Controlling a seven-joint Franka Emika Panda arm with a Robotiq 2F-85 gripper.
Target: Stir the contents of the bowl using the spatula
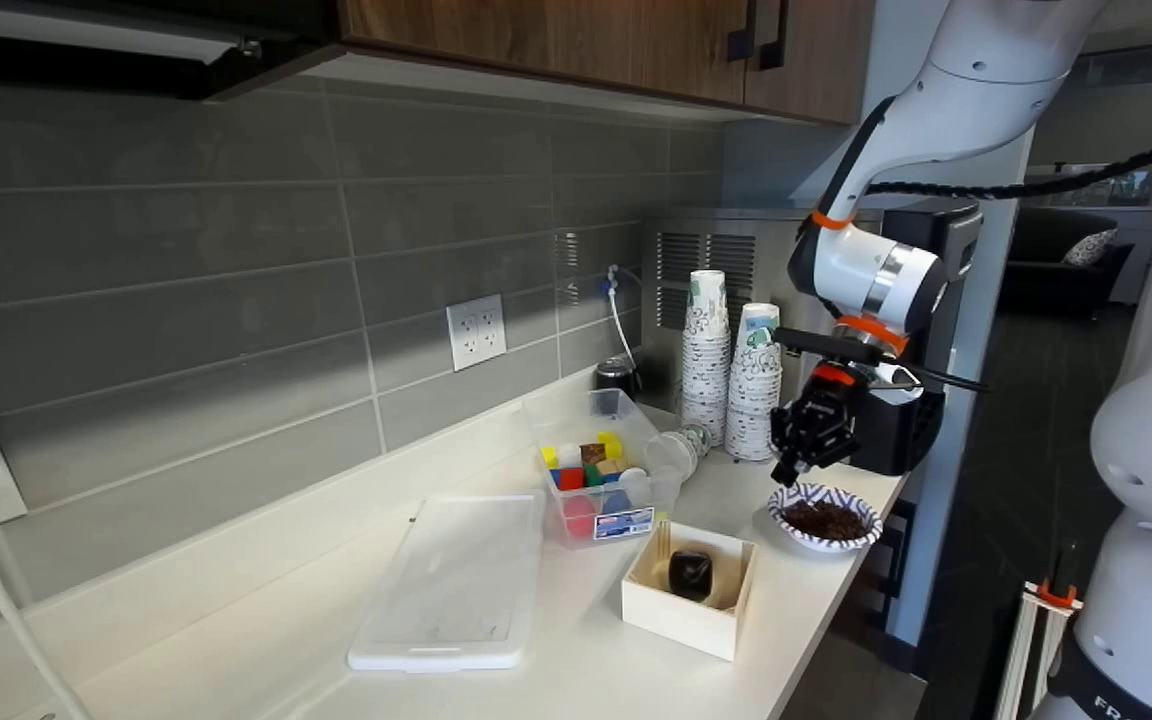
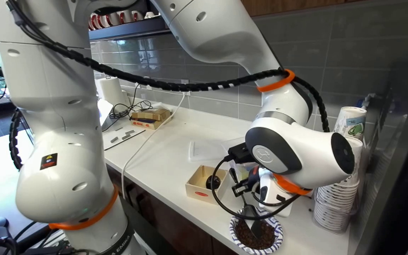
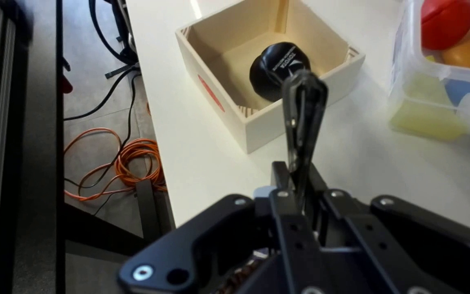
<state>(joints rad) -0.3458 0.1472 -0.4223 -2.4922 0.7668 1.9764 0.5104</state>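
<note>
While two tall stacks of paper cups (image 1: 704, 370) rose in the background of an exterior view, a clear tub (image 1: 624, 524) of colourful items (image 1: 576, 478) sat on the worktop (image 1: 616, 690) near the tiled wall (image 1: 186, 270), with a white lid (image 1: 456, 570) lying flat beside it. A square pale box (image 1: 676, 615), with a dark rounded object (image 3: 269, 77) bearing white lettering inside, stood near the bowl (image 1: 825, 543), so that the cups and the box flanked it on different sides. In an exterior view, a black cable (image 2: 237, 214) hung in a loop across the spatula (image 2: 249, 210) and hid a strip of it.

The bowl, patterned in blue and white and filled with dark brown bits (image 1: 824, 519), sat close to the worktop's edge. Above it, the end effector (image 3: 298, 179) was drawn narrow, gripping the spatula by its handle (image 3: 304, 118). From there the spatula slanted down to the bowl, where its blade (image 2: 257, 230) touched the brown bits; how deep it reached could not be told.
</note>
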